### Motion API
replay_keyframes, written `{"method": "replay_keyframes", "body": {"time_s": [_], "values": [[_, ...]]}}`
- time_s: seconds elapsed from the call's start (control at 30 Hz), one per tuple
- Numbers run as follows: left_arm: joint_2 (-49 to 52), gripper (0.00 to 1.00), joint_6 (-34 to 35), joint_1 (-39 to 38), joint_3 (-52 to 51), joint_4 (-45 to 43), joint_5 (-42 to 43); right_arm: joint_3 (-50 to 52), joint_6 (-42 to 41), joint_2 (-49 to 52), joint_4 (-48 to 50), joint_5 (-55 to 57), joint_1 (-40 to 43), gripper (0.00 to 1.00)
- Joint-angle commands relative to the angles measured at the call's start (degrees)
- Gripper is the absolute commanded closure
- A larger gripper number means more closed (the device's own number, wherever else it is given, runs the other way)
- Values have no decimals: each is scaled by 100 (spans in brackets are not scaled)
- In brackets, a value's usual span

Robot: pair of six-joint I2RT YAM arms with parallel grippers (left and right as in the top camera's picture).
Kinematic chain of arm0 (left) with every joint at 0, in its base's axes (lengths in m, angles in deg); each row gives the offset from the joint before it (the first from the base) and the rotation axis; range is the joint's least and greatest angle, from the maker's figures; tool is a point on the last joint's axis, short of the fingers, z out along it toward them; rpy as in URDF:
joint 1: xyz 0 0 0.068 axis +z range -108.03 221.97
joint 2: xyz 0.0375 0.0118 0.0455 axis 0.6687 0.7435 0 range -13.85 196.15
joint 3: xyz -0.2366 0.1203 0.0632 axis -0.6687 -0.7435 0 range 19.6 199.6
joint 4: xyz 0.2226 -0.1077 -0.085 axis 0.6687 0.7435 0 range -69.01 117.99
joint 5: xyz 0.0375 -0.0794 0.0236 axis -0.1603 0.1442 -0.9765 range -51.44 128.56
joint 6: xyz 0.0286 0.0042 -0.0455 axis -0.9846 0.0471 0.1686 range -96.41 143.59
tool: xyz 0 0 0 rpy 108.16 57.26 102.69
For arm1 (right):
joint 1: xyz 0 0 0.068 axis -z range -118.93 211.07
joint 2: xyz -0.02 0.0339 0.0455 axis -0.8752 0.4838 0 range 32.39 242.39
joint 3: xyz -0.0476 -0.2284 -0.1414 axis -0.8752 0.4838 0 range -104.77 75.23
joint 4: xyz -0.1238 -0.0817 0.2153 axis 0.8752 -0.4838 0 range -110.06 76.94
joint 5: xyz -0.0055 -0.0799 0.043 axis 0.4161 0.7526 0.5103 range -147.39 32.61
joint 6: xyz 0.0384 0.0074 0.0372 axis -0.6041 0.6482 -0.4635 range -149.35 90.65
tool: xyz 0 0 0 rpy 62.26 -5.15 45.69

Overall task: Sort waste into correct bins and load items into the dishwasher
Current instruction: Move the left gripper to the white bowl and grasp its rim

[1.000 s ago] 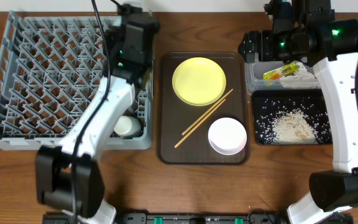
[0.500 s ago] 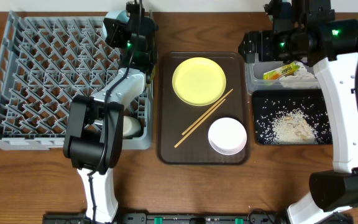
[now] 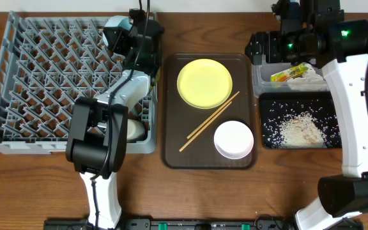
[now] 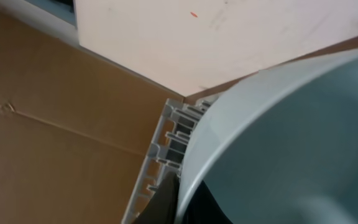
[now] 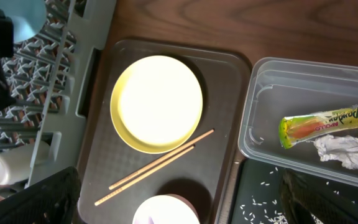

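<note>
My left gripper (image 3: 135, 39) is shut on the rim of a light blue bowl (image 3: 116, 32) and holds it tilted over the grey dish rack's (image 3: 62, 145) back right corner. In the left wrist view the bowl (image 4: 291, 137) fills much of the frame's right side, with the dark fingers (image 4: 185, 200) pinching its rim. A small white cup (image 3: 131, 130) lies in the rack. The yellow plate (image 3: 204, 83), two chopsticks (image 3: 209, 121) and the white bowl (image 3: 233, 139) sit on the brown tray (image 3: 171, 128). My right gripper (image 5: 182, 177) is open and empty, high above the clear tub.
The clear tub (image 3: 259, 83) holds the yellow-green wrapper (image 3: 289, 73) and crumpled paper (image 3: 308, 79). The black tray (image 3: 270, 137) in front of it holds rice scraps (image 3: 302, 131). The right arm stands over both bins.
My left arm has come down a little and turned. The wrist sits at the rack's back right corner with the blue bowl showing. The right arm has not moved.
</note>
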Motion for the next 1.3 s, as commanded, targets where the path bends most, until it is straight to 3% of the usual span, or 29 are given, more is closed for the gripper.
{"method": "replay_keyframes", "body": {"time_s": [0.0, 0.3, 0.33, 0.43, 0.57, 0.73, 0.83, 1.07, 1.27], "values": [[17, 92, 374, -85, -46, 188, -72, -13, -9, 35, -7, 11, -52, 1], [17, 87, 374, -369, -46, 227, -72, -13, -9, 35, -7, 11, -57, 1], [17, 84, 374, -398, -46, 264, -72, -13, -9, 35, -9, 11, -55, 1], [17, 61, 376, -498, -46, 466, -72, -13, -9, 35, -7, 11, -55, 1], [17, 43, 739, -616, -46, 903, -72, -13, -9, 35, -7, 11, -55, 1], [-2, 37, 1722, -688, -46, 1440, -31, -13, -9, 35, -7, 11, -55, 1], [-122, 34, 2004, -785, -44, 1908, 483, -13, -9, 35, -7, 11, -55, 1], [-1189, 26, 3130, -782, -44, 3082, 2653, -13, -9, 35, -7, 11, -55, 1], [-2822, 26, 4168, -778, -44, 5171, 5425, -13, -9, 35, -7, 11, -55, 1]]}}
